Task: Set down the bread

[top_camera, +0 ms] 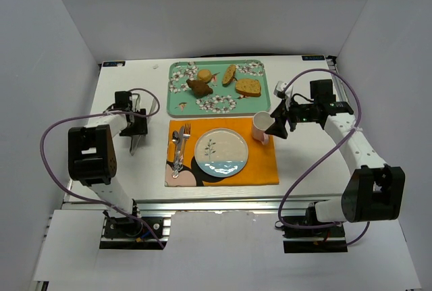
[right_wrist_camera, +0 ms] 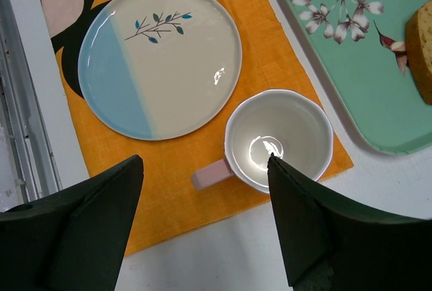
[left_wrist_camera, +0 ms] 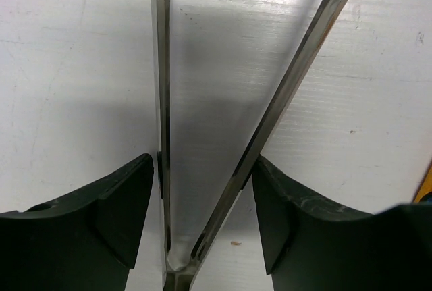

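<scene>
- The left claw (left_wrist_camera: 202, 163) is grasping a pair of metal tongs (left_wrist_camera: 290, 82). The two long arms of the tongs run out between its fingers in a V shape, and each arm touches a finger.
- Nothing is caught between the arms where the left wrist view shows them. Under them is only the white counter (top_camera: 304, 163).
- The right claw (right_wrist_camera: 204, 163) is released. Its fingers are wide apart and nothing is in them. It hangs over a white cup (right_wrist_camera: 280, 139) with a pink handle.
- The cup sits on a corner of an orange mat (right_wrist_camera: 270, 55). Beside it on the mat is a round plate (right_wrist_camera: 162, 61), part blue and part cream, with nothing on it.
- Behind the mat is a green tray (top_camera: 181, 107) with flowers on it. The bread (top_camera: 199, 87) lies on this tray, well apart from both claws.
- I think the step now is getting ready to fetch the bread. It has not been picked up yet.
- The next move likely needs the left claw to carry the tongs over to the tray. It should put one arm on each side of the bread and squeeze gently.
- The plate looks like the place the bread should go.
- The bread is the tan slice at the right of the tray. It is flat, with a neat shape, but it might slip.
- A narrower tan piece sits just left of the bread, so the tongs could bump it.
</scene>
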`<state>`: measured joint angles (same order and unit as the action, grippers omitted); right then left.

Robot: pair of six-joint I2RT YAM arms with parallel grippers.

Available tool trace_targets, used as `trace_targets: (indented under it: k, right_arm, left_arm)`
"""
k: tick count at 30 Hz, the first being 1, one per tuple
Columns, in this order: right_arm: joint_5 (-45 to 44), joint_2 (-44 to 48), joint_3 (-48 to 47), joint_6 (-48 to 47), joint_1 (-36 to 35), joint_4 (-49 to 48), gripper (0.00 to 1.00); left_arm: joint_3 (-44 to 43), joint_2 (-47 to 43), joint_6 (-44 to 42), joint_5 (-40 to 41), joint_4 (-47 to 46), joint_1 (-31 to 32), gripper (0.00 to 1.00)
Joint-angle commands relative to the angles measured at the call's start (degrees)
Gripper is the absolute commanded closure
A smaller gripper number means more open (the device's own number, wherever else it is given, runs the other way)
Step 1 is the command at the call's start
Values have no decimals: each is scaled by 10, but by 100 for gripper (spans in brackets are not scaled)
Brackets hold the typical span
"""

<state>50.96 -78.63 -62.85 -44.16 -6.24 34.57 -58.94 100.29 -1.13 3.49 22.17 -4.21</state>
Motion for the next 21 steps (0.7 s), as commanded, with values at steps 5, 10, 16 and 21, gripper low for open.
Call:
trace_targets:
  k: [5, 10, 16, 21]
  right_arm:
    - [20, 27, 2, -7, -2, -8, 21]
    - [20, 31, -2, -4, -2, -8, 21]
    - [17, 44, -7, -1, -1, -9, 21]
    - [16, 57, -3, 13, -1, -24, 21]
  left_arm:
    - [58, -7, 2, -73, -34, -21, 35]
    - [68, 10, 5, -105, -32, -26, 69]
    - [34, -37, 74, -99, -15, -26, 92]
    - [-28, -98, 174, -163, 8, -23, 89]
